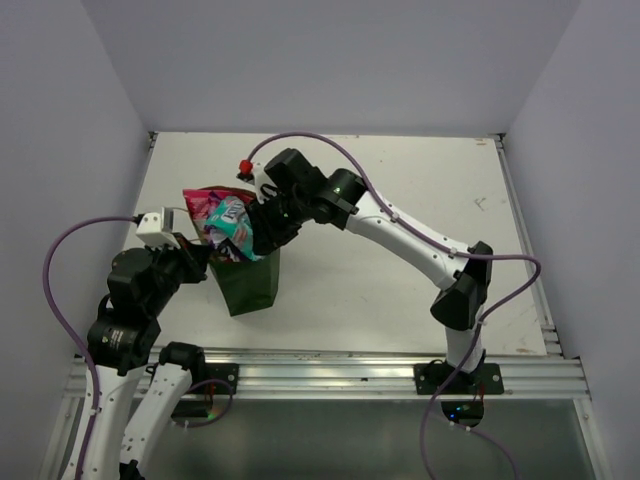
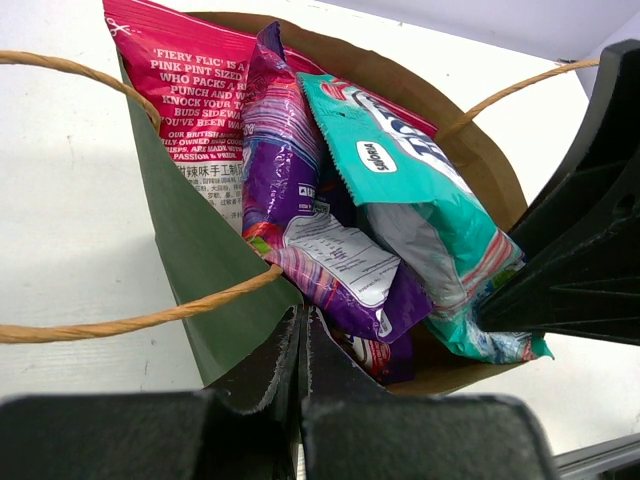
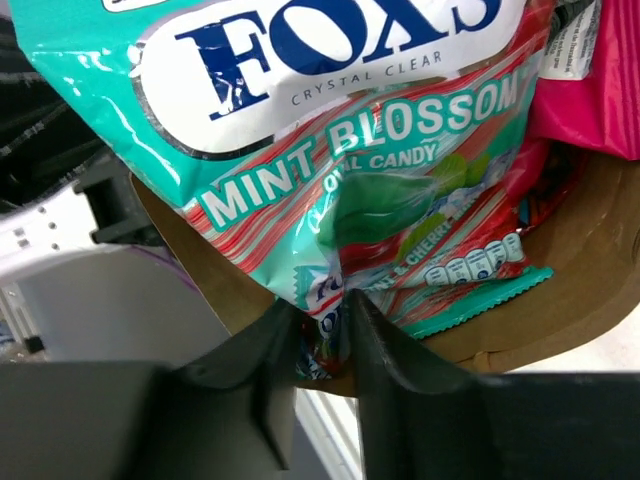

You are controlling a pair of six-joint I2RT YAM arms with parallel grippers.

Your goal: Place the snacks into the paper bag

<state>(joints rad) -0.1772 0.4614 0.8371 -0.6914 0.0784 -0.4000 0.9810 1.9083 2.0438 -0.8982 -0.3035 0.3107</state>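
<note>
One teal packet (image 3: 300,150) ran lengthwise straight ahead of the right tool (image 3: 322,322), which was opening at its near end. The left tool (image 2: 300,325) gripped the near wall of the paper bag (image 2: 190,250).

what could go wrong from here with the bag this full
1. The teal packet pokes above the bag rim, so it may slip out when the right gripper lets go.
2. The left gripper pinches the rim; any tug could tip or tear the bag.
</note>
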